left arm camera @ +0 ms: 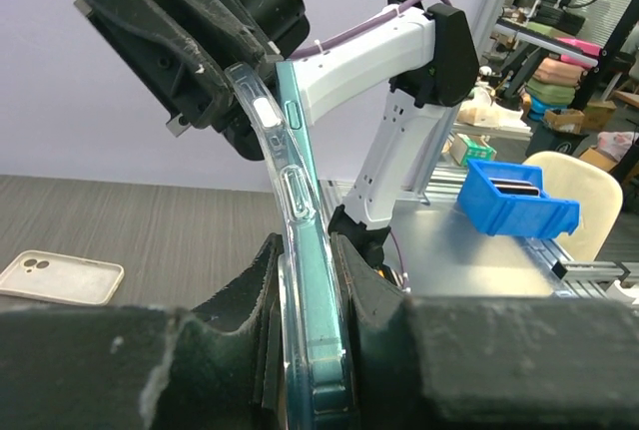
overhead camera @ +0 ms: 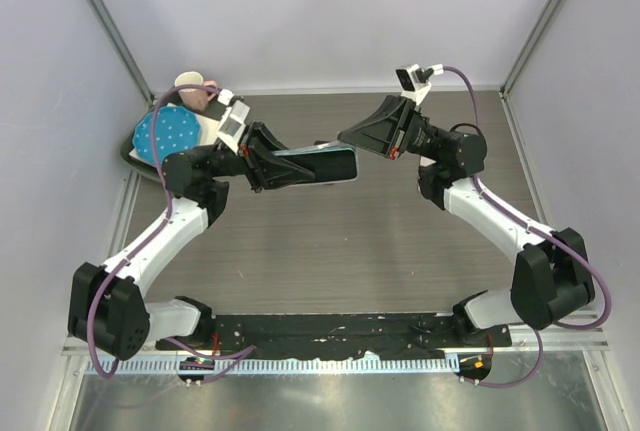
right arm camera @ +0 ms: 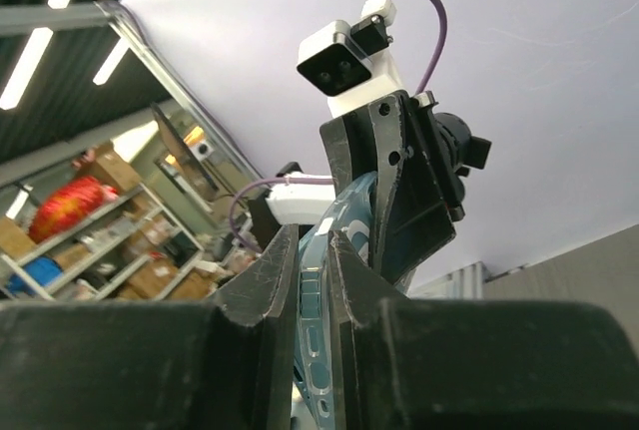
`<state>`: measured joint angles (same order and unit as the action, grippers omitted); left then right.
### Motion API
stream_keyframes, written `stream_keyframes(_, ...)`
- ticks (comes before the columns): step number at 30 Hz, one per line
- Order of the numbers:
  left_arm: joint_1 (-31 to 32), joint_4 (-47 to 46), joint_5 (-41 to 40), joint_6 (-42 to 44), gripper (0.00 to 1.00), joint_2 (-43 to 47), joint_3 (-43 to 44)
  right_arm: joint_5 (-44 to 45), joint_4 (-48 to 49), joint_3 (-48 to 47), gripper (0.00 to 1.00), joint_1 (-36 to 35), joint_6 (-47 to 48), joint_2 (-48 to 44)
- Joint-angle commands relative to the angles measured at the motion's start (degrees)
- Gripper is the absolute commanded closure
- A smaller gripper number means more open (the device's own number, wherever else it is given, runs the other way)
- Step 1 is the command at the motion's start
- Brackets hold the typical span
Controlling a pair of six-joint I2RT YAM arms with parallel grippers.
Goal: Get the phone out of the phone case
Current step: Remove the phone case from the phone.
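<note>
A teal phone (overhead camera: 325,164) in a clear case is held in the air over the middle of the table. My left gripper (overhead camera: 290,166) is shut across the phone and case together, shown edge-on in the left wrist view (left arm camera: 305,260). There the clear case (left arm camera: 272,141) bends away from the phone's edge (left arm camera: 318,280) at its far end. My right gripper (overhead camera: 352,139) is shut on that far end, pinching the case edge (right arm camera: 318,290) between its fingers (right arm camera: 270,280). My left gripper's fingers (right arm camera: 399,181) show just beyond.
A spare beige phone case (left arm camera: 60,277) lies flat on the table. A blue dotted plate (overhead camera: 165,136) and a pink cup (overhead camera: 192,84) sit at the back left corner. Grey walls close the table on three sides.
</note>
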<state>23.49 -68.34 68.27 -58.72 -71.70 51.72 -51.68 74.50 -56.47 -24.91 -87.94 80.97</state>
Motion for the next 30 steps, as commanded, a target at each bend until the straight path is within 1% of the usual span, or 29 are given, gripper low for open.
stream_keyframes(1, 2.9, -17.4, 2.1, -2.1, 1.00, 3.1, 3.6, -3.9, -20.7, -1.4, 0.99, -1.9, 19.4, 1.7)
stream_keyframes(6, 1.4, -15.6, -1.6, -3.0, 1.00, 3.5, 2.9, -6.5, -24.0, -2.0, 0.99, -1.9, 26.5, -0.3)
stream_keyframes(9, 0.3, -15.2, -3.2, -4.0, 1.00, 3.7, 2.6, -9.0, -26.1, -2.9, 0.89, -1.9, 30.5, -0.7)
stream_keyframes(10, 0.2, -15.2, -3.5, -4.3, 1.00, 3.8, 2.7, -9.9, -28.4, -3.2, 0.81, -1.9, 33.2, -1.1)
stream_keyframes(12, 0.1, -15.3, -3.8, -4.6, 1.00, 3.8, 2.7, -10.9, -29.9, -3.2, 0.70, -1.9, 34.9, -1.3)
stream_keyframes(17, -0.5, -15.5, -4.5, -4.9, 1.00, 3.7, 2.8, -13.3, -32.7, -2.9, 0.65, -2.1, 40.0, -1.6)
stream_keyframes(20, -1.0, -15.9, -5.1, -5.3, 1.00, 3.5, 2.9, -13.9, -40.2, -3.7, 0.61, -2.3, 45.2, -2.1)
stream_keyframes(21, -1.1, -15.9, -5.2, -5.3, 1.00, 3.4, 2.9, -14.0, -45.8, -4.7, 0.60, -2.3, 50.0, -2.3)
stream_keyframes(23, -1.6, -15.9, -5.7, -5.3, 1.00, 3.4, 2.9, -13.6, -53.3, -6.2, 0.60, -2.3, 55.8, -2.7)
stream_keyframes(24, -1.8, -15.7, -6.0, -5.3, 1.00, 3.4, 2.7, -13.2, -60.1, -7.8, 0.60, -2.3, 61.6, -2.8)
stream_keyframes(27, -2.3, -15.2, -7.0, -5.3, 1.00, 3.6, 2.1, -12.7, -69.5, -10.3, 0.60, -2.3, 67.6, -3.3)
stream_keyframes(29, -3.0, -14.2, -7.8, -5.4, 1.00, 3.6, 1.8, -13.1, -73.2, -11.7, 0.60, -2.3, 72.2, -3.4)
stream_keyframes(30, -3.3, -14.1, -8.3, -5.4, 1.00, 3.5, 1.5, -13.4, -78.7, -13.6, 0.60, -2.3, 73.9, -3.5)
